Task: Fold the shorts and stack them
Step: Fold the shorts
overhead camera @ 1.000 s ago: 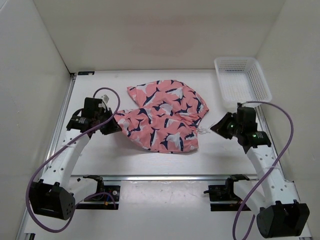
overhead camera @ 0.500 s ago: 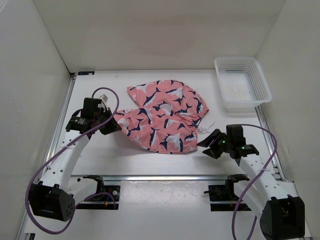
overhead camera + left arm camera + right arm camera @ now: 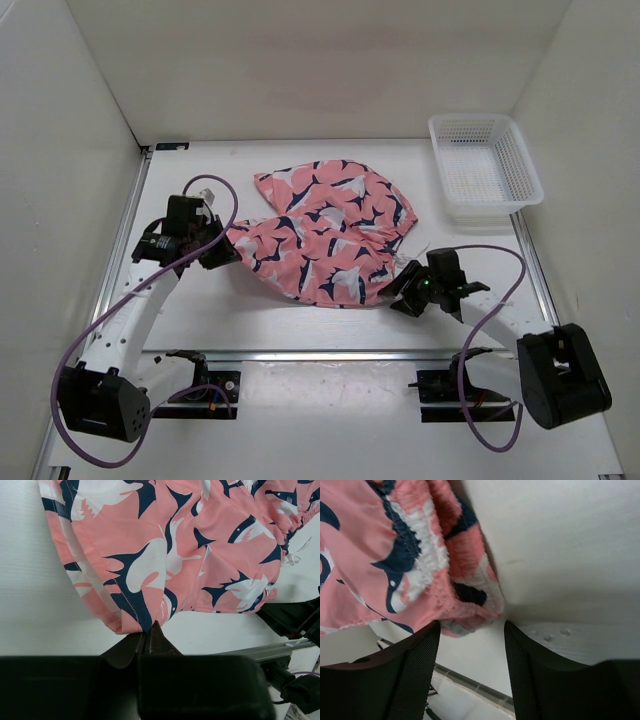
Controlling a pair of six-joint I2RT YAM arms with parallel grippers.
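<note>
Legible text, labels, brands, numbers, signs: none in any view.
Shorts (image 3: 325,240): the print is navy-and-white shark-like shapes on salmon pink, with no lettering in it.

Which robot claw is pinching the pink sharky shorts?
The left gripper: it is clamped shut on the edge of the salmon-pink shark-print fabric shorts. The right gripper only stands open at their waistband.
</note>
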